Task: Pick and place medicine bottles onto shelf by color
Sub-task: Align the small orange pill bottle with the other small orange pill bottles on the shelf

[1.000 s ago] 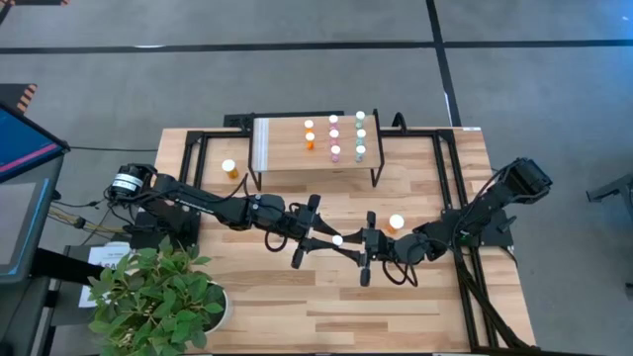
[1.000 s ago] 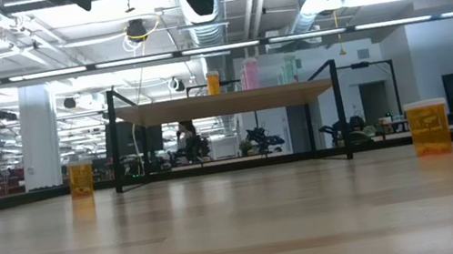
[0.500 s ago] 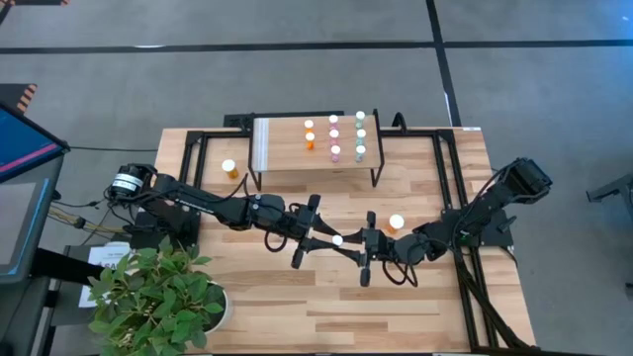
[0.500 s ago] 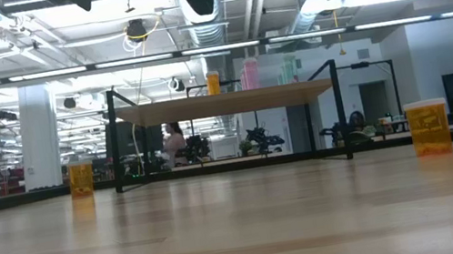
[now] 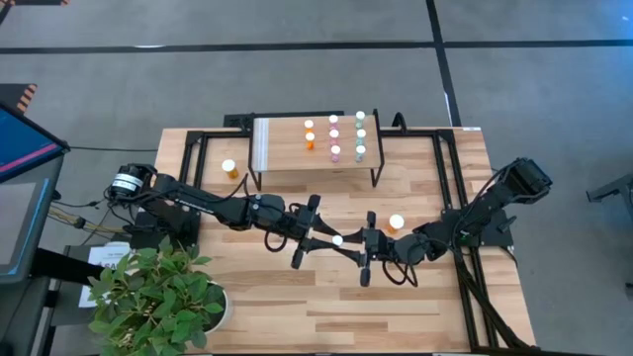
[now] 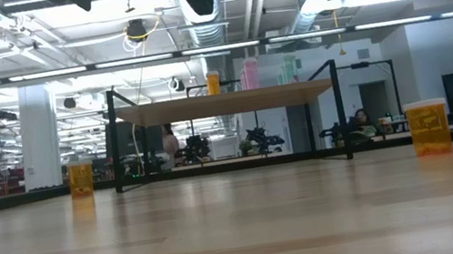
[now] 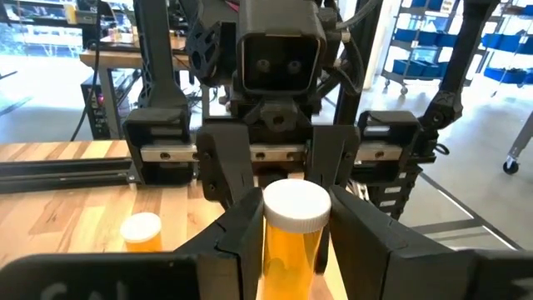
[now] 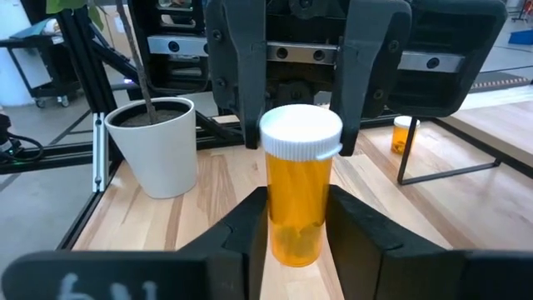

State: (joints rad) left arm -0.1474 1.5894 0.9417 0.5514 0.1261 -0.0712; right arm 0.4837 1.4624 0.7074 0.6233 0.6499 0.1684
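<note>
— Honestly, what worries you most at this point?

— The handover. The held orange bottle hangs in the air above the middle of the table, well in front of the shelf. The left gripper and the right gripper both look clamped on it from opposite sides. In the wrist views, one pair of fingers flanks the white cap and the other pair presses the orange body.

— So what is the risk?

— If one arm pulls away before the other lets go, the bottle could twist or get yanked loose. If both let go together, it drops to the wood and probably rolls. A tilted grip would also make standing it upright on the shelf harder, and it could knock its neighbours over.

— How many bottles do you count?

— On the shelf there are two orange bottles in one column, then three pink bottles. In the green column I make out at least three, but I cannot settle the exact number.

— And off the shelf?

— Two more orange ones stand on the table. One table bottle is beside the shelf's ridged end, and the other table bottle is just beside the right gripper. With the held one, that makes five orange.
</note>
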